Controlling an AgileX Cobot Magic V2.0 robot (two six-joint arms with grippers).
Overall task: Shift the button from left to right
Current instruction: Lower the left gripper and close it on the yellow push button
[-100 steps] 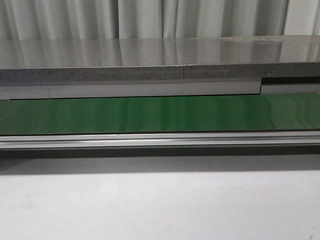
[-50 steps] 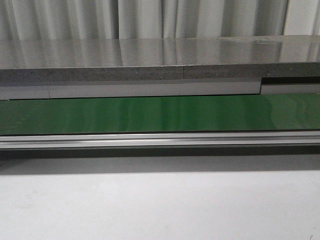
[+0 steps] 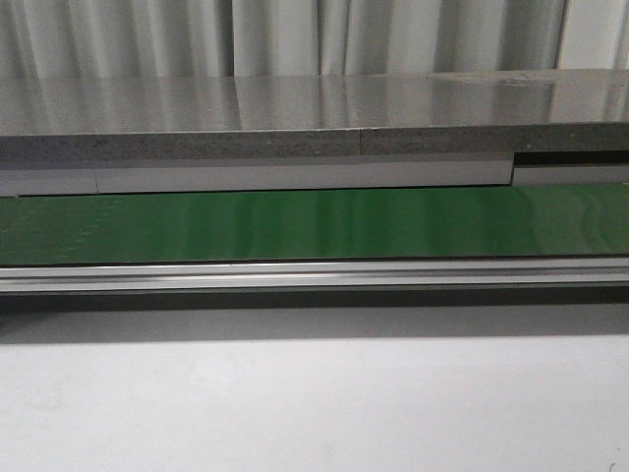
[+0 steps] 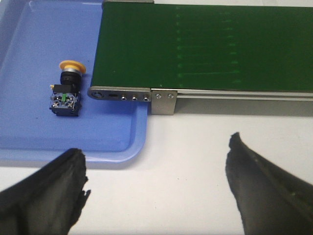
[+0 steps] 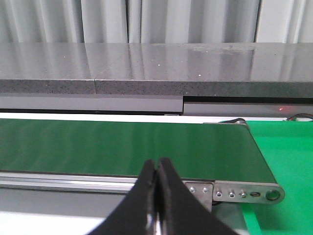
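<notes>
Lining up my left gripper (image 4: 156,181) on the button (image 4: 66,90), which lies on its side in the blue tray (image 4: 29,132), just beside the green belt (image 4: 205,44).

My left fingers (image 4: 49,196) are spread wide and empty; the right gripper (image 5: 156,196) is pressed closed on nothing. I'd swing left over the tray, straddle the black body rather than the yellow cap, and close gently. No readable writing anywhere.
</notes>
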